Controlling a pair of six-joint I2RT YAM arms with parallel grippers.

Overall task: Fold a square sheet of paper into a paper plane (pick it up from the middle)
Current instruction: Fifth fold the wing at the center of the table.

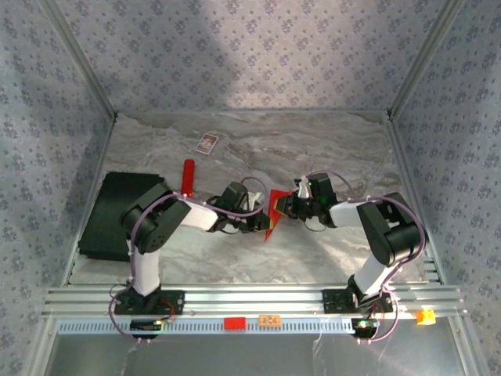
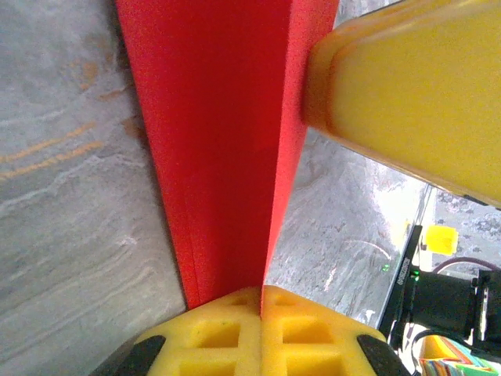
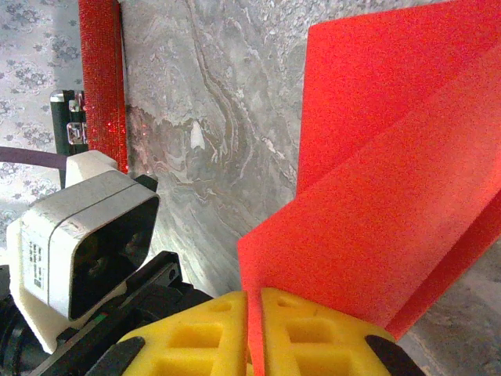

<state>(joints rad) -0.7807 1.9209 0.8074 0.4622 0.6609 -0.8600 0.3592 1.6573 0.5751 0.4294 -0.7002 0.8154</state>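
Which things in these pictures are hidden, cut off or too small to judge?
- Left wrist view: the sheet of paper runs off the top edge, and the left gripper hides its near end.
- Right wrist view: the right gripper hides the sheet's near edge; the red stick is cut off at the top.
- Top view: the small card is too small to read.

Thin red creased paper sheet [image 3: 376,196]: cropped at right wrist view's top and right edges. Small card [image 1: 207,143] beyond it: print illegible.

Diffuse overhead light; a soft shadow crosses the back wall [image 1: 227,55] at upper centre. Wrist views blur at close range.
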